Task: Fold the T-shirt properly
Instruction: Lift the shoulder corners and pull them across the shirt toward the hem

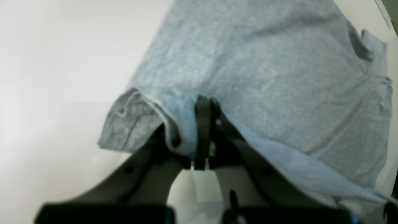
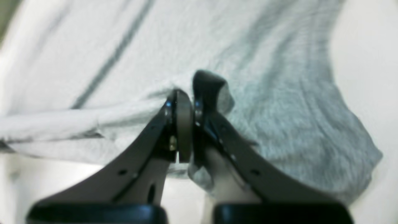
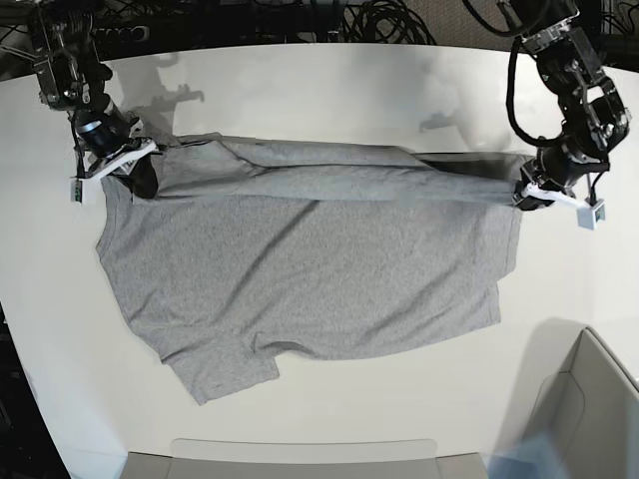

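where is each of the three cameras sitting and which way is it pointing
Left wrist: rides behind the left gripper, looking along shut jaws at the plain heather-grey cotton T-shirt.
Right wrist: rides behind the right gripper, jaws shut on bunched shirt fabric.
Base: overhead, looking down at the white table, showing both arms.
Shared: all three views show the T-shirt; the base view also shows both grippers.

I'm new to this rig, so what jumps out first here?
A grey T-shirt lies spread across the white table, its far edge pulled into a taut ridge. The right claw pinches that edge at the view's left, and the left claw pinches it at the view's right.
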`<state>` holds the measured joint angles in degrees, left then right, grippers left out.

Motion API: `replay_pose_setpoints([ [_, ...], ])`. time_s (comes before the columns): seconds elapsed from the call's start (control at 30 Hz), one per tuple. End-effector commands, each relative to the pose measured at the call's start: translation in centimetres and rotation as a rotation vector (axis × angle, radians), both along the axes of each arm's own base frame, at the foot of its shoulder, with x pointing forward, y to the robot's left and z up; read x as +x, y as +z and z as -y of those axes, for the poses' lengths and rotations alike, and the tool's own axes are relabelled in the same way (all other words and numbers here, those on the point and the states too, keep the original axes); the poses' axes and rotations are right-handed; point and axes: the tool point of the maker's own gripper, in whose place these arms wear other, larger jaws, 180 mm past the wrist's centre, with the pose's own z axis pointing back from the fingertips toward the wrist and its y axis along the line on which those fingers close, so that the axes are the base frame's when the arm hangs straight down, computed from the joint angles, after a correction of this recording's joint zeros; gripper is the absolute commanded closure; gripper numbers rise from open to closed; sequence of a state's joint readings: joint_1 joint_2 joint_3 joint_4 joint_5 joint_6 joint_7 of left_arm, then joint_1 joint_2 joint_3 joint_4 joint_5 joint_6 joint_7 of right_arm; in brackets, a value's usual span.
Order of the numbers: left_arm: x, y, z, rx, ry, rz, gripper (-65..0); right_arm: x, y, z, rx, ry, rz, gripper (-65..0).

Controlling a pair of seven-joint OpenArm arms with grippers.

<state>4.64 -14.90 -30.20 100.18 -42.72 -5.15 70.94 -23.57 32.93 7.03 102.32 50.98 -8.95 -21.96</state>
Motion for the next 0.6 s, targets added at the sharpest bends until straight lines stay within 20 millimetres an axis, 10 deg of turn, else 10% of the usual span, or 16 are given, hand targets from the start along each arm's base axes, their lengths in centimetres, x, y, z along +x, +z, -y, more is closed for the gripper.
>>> replay_pose_setpoints([
  [0.0,0.8,1.3,-0.6,0.024,0.004,0.035,0.0,1.7,2.1,0.6,-0.027,-0.007,0.079,0.0],
  [0.57,4.9,-0.4,0.2,0.042,-0.028,-0.012,0.0,10.0,4.6,2.1,-0.249,-0.010,0.154,0.0],
])
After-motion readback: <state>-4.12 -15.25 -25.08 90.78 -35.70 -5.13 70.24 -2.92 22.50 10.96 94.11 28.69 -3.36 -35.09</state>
